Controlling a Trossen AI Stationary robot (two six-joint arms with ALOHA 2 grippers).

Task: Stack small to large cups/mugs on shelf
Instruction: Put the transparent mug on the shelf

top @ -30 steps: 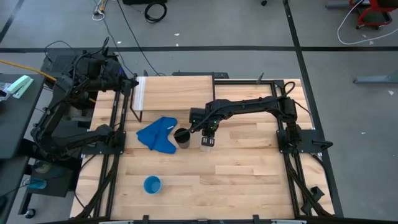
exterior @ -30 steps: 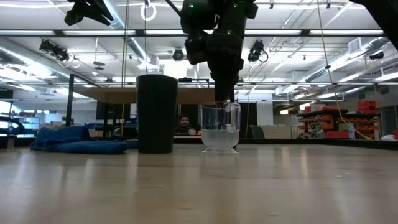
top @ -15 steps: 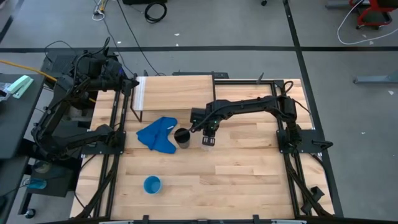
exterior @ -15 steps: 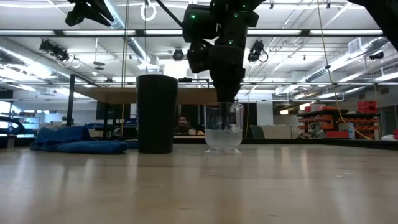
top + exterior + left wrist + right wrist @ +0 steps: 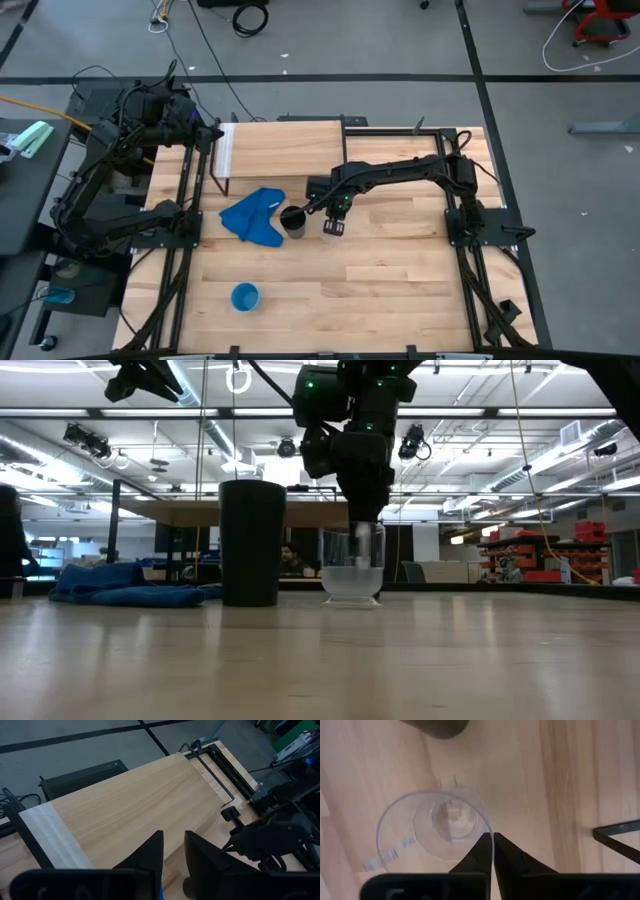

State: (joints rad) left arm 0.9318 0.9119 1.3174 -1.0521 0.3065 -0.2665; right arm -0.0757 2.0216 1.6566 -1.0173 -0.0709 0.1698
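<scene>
We see the small clear see-through cup (image 5: 333, 228) standing upright on the wooden plank tabletop (image 5: 400, 290), about mid-table, and the right gripper (image 5: 493, 851) is down on it: in the right wrist view its two dark fingers (image 5: 479, 854) are pinched on the cup's thin rim wall, one inside and one outside. In the low view the cup (image 5: 352, 564) sits under the right arm's wrist. Just to its left stands the taller black cylinder cup (image 5: 293, 220), upright and near but apart from the clear one. Left again lies the crumpled blue cloth (image 5: 252, 216). The mid-sized light blue cup (image 5: 245, 296) stands well apart, near the table's front left. Behind all this, at the far edge, we have the low light-wood shelf board on thin black legs (image 5: 285, 148). The left gripper (image 5: 172, 855) hangs above the shelf's left end, its fingers a little spread and holding nothing.
</scene>
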